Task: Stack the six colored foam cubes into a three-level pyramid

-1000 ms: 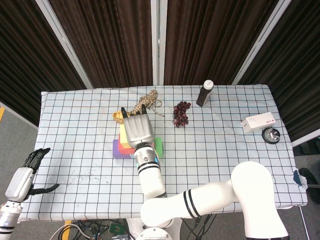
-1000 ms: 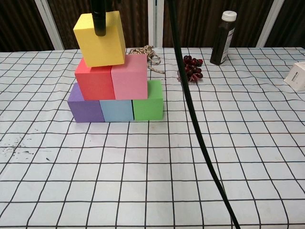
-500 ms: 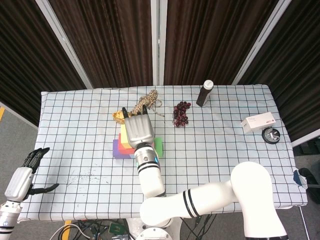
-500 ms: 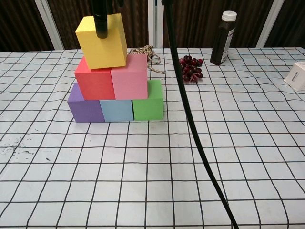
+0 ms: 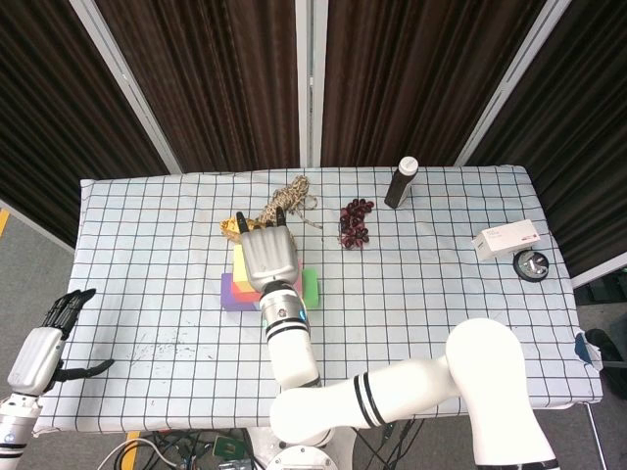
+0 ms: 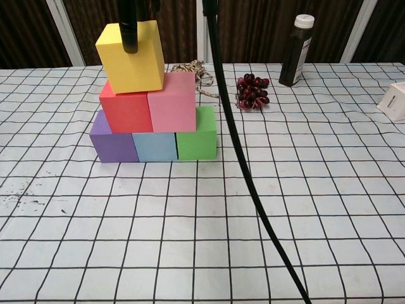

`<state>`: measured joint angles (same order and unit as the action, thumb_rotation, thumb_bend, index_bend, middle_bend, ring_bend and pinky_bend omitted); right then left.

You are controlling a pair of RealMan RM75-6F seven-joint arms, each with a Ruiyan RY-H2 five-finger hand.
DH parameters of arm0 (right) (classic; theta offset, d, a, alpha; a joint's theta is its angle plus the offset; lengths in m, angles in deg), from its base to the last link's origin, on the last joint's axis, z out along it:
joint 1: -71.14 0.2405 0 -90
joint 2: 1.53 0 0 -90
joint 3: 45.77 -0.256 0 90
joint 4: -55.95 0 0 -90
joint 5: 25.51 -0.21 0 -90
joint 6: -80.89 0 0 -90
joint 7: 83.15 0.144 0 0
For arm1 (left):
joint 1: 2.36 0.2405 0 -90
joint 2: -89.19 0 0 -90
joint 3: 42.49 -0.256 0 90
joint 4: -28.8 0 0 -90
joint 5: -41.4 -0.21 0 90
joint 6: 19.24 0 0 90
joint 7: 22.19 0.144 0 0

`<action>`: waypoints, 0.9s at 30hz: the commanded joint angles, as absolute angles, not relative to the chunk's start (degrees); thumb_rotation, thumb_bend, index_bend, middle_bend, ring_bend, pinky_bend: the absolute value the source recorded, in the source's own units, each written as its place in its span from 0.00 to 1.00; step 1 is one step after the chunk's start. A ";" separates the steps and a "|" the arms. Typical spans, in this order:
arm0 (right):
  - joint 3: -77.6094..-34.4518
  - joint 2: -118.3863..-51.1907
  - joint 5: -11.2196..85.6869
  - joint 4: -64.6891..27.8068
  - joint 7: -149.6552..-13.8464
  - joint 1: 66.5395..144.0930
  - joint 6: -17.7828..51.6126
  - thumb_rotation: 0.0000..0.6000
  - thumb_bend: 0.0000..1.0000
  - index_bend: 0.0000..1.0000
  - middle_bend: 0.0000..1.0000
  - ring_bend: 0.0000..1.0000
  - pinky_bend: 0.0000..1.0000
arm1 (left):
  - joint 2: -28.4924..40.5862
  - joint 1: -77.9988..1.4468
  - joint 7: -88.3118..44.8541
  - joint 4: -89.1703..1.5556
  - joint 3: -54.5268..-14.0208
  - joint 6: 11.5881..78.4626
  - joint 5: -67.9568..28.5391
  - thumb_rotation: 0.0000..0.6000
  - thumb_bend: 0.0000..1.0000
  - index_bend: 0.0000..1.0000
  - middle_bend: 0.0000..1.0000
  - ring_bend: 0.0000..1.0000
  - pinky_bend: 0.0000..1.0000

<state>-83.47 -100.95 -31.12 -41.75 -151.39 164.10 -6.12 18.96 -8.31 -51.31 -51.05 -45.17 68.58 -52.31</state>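
With the right hand grasping the yellow cube, tilted atop the red cube and pink cube toward the table's far left, it should be levelled and centred over their seam before letting go, while the left hand hangs released off the near-left corner.

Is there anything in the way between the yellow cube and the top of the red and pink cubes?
Nothing visible. The yellow foam cube, held tilted by the right robot hand, is already at the top faces of the red foam cube and pink foam cube.
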 commanded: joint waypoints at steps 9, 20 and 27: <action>-84.23 -101.53 -30.90 -40.95 -152.29 164.03 -6.24 1.00 0.12 0.00 0.69 0.25 0.00 | 18.91 -8.19 -51.67 -50.70 -45.20 68.71 -52.30 1.00 0.00 0.03 0.08 0.00 0.00; -84.31 -101.95 -31.17 -41.10 -153.28 163.49 -6.31 1.00 0.12 0.00 0.68 0.25 0.00 | 18.78 -8.30 -51.74 -50.59 -45.11 68.59 -52.27 1.00 0.00 0.03 0.08 0.00 0.00; -84.50 -102.11 -31.04 -41.14 -153.33 163.04 -6.13 1.00 0.11 0.00 0.67 0.25 0.00 | 18.82 -8.38 -51.65 -50.68 -45.10 68.58 -52.38 1.00 0.00 0.03 0.08 0.00 0.00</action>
